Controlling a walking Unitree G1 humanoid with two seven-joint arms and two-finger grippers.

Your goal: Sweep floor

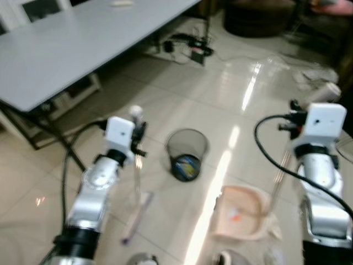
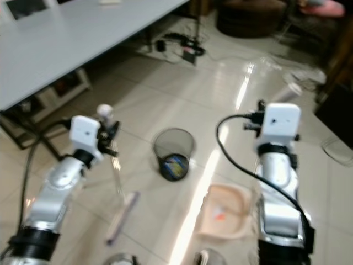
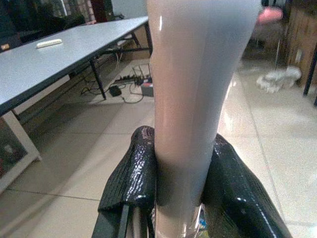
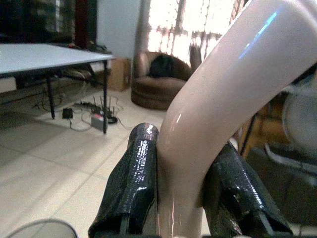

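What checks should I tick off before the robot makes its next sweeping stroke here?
1. Left end effector clamped on the pale broom handle: ok.
2. Right end effector clamped on the curved pale dustpan handle: ok.
3. Peach plastic dustpan resting on the tiled floor: ok.
4. Broom head touching the floor: cannot tell, blurred.
5. Black mesh wastebasket standing upright between both arms: ok.
6. Debris in front of the dustpan: cannot tell.

Grey table (image 1: 83,44), mesh wastebasket (image 1: 187,153) (upright), floor cables (image 1: 187,47)
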